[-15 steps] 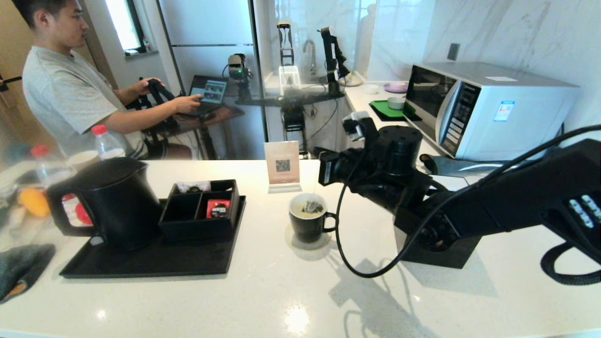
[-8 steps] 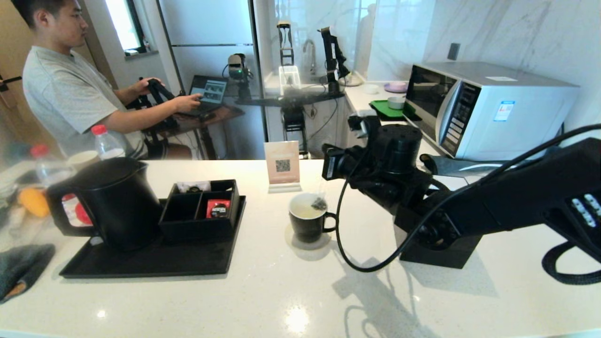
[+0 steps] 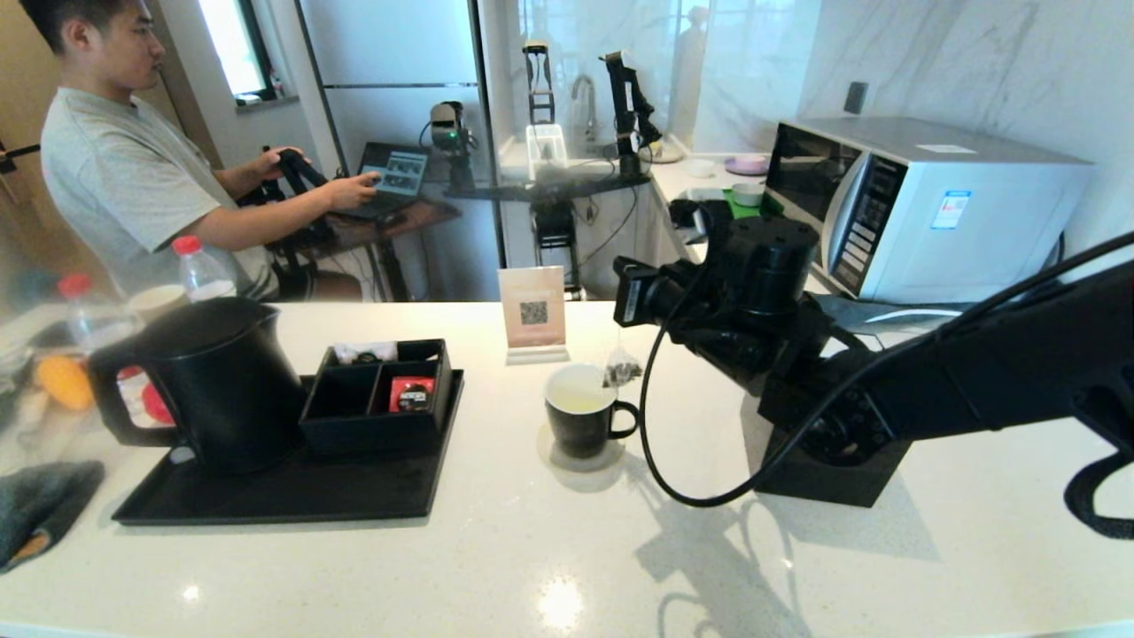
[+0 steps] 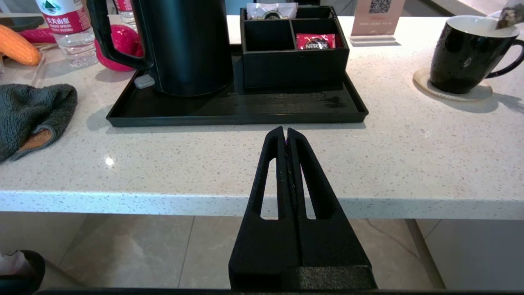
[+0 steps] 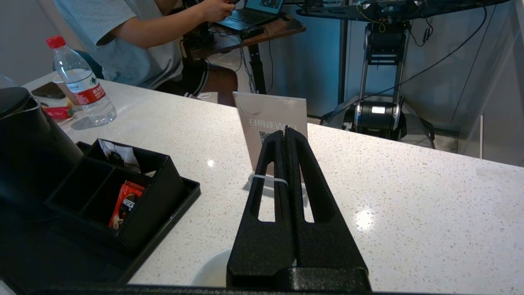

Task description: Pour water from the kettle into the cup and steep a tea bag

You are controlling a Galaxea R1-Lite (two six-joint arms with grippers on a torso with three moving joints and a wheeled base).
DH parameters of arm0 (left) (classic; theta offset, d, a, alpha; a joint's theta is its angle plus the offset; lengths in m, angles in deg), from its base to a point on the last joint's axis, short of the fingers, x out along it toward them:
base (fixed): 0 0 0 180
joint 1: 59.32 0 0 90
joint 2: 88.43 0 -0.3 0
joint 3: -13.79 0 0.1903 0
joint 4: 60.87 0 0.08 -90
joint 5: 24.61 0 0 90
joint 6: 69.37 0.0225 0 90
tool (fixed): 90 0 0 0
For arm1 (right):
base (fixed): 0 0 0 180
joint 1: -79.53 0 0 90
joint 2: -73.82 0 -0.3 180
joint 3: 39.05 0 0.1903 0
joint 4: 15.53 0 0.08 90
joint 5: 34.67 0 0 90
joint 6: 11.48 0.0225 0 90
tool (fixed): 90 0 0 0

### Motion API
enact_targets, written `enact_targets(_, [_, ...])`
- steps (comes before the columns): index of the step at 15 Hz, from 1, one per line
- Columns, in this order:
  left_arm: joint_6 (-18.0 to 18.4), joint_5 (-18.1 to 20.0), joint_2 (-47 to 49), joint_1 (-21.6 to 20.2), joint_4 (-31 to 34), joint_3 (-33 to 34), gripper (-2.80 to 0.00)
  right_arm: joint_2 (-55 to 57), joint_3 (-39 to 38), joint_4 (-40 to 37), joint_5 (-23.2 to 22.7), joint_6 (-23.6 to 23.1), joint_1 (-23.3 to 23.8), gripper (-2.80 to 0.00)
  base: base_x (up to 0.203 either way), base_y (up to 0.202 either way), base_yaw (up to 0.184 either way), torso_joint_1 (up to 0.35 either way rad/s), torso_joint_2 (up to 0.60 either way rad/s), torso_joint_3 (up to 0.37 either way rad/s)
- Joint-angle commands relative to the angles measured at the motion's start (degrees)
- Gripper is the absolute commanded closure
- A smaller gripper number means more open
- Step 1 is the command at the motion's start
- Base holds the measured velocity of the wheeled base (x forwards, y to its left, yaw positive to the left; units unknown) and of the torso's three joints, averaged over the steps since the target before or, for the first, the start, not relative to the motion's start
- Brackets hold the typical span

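The black cup point(image 3: 580, 424) stands on a round coaster mid-counter, with pale liquid point(image 3: 576, 399) inside. The tea bag point(image 3: 622, 370) hangs in the air just above and to the right of the cup's rim, also seen as the tea bag point(image 4: 507, 16) over the cup point(image 4: 466, 53). My right gripper point(image 5: 285, 133) is above the cup, shut on the tea bag's pale string point(image 5: 268, 180), which loops round one finger. The kettle point(image 3: 226, 381) stands upright on the black tray point(image 3: 292, 496) at the left. My left gripper point(image 4: 285, 133) is shut and empty, low in front of the counter edge.
A black organiser box point(image 3: 376, 394) with a red sachet point(image 3: 412, 392) shares the tray. A QR sign point(image 3: 533, 312) stands behind the cup, a black tissue box point(image 3: 833, 478) under my right arm, a microwave point(image 3: 921, 208) far right. Bottles point(image 3: 202, 270) and a grey cloth point(image 3: 40, 505) lie left.
My right gripper rose and drifted right, drawing the tea bag up out of the cup until it hangs beside the rim. The left arm has not moved.
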Motion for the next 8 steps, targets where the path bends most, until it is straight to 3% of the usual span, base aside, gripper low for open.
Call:
enact_targets(1, [0.0, 0.0, 0.0, 0.0, 0.1, 0.0, 0.00, -0.2, -0.2, 0.2, 0.0, 0.0, -0.1, 0.00, 0.000, 0.000, 0.000, 0.000, 0.00, 0.000])
enact_targets(8, [0.0, 0.0, 0.0, 0.0, 0.0, 0.0, 0.00, -1.7, -3.9, 0.7, -0.3, 0.1, -0.2, 0.00, 0.000, 0.000, 0.000, 0.000, 0.00, 0.000])
